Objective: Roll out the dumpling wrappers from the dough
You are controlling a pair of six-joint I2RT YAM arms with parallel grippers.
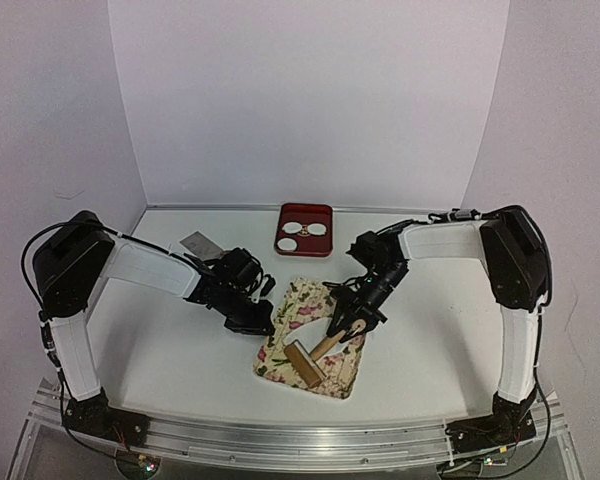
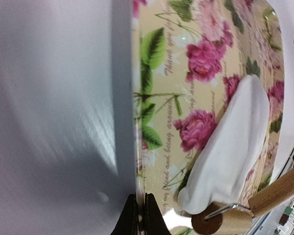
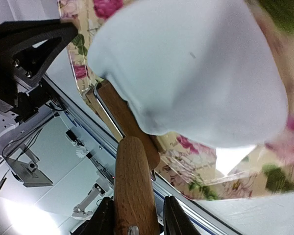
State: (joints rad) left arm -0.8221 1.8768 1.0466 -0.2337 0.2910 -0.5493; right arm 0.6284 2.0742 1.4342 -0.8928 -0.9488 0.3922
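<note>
Right gripper (image 3: 137, 215) is closed on the wooden handle (image 3: 132, 171) of the rolling pin (image 3: 118, 111), one finger on each side of it. The right arm rises from its base, folds at the elbow and reaches inward, with the wrist bent down over the floral mat (image 1: 280, 352). The dough (image 3: 196, 68) lies on the mat just ahead of this gripper, with the pin's barrel at its near edge. From overhead the gripper covers most of the dough, and its full outline is hard to make out there. Left gripper (image 2: 140, 215) sits low at the mat's left edge, on a forearm stretched across the table (image 1: 170, 350) from a raised elbow. Its jaws stand together with only a sliver between them, and the mat's edge runs straight into that sliver, so the mat appears nipped. The left wrist view cuts off all but the fingertips. Beyond both grippers, well apart from them, a red tray (image 1: 307, 212) holds the dumpling wrappers (image 1: 296, 228). Three discs are plain there. A small grey item (image 1: 200, 243) lies on the table beyond the left arm and is too small to identify.
</note>
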